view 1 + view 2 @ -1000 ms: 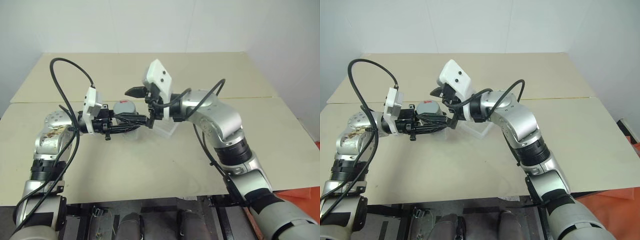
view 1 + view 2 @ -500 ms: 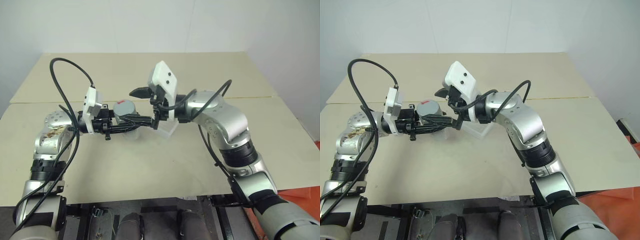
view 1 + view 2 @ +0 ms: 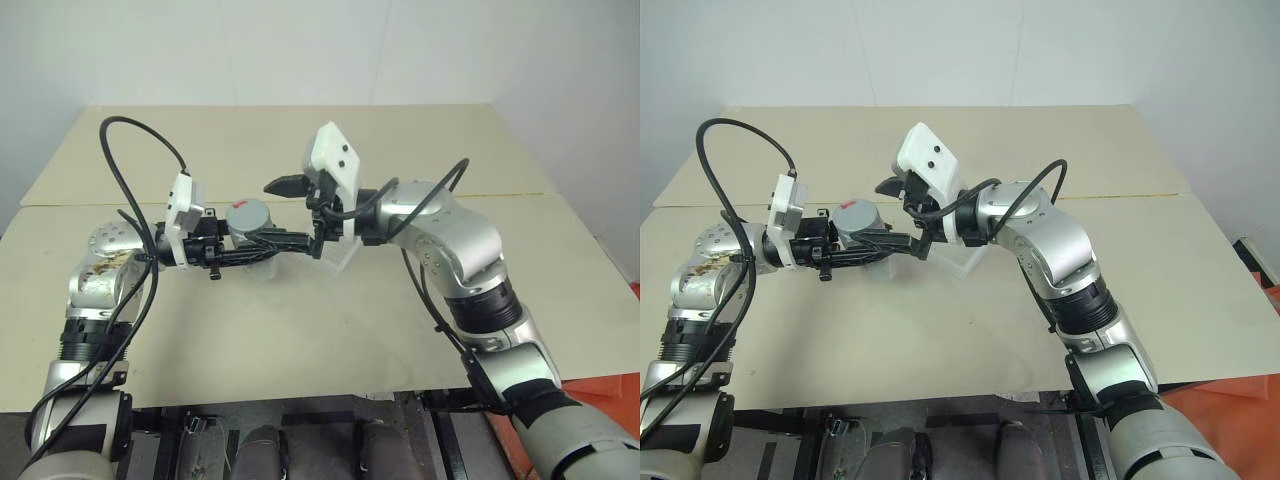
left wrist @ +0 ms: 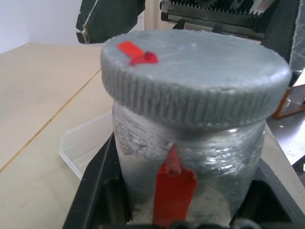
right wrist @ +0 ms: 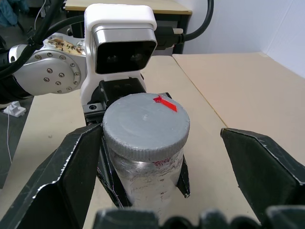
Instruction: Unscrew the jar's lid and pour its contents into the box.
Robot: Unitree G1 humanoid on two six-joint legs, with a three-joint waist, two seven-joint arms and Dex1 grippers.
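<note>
Left hand (image 3: 262,245) reaches level across the front of the scene, its two black fingers (image 4: 97,181) clamped on the body of the jar (image 4: 190,164) and holding it upright above the worktop (image 3: 300,330). On the jar sits the lid (image 4: 193,78), a grey ribbed cap with a small red mark near its edge; a red stripe (image 4: 174,188) runs down the jar's silvery side, just below that mark in the left wrist view.

Right hand (image 3: 300,210) comes in from the opposite side, level and facing the left one, with its fingers (image 5: 267,167) spread wide apart. In the right wrist view they stand on either side of the lid without touching it, and they hold nothing.

Behind and below the jar, under the right hand, the box (image 3: 338,258) rests on the worktop, a shallow clear plastic tray; its corner (image 4: 88,143) shows past the jar in the left wrist view. The jar hangs near the box's left edge, apart from it.
</note>
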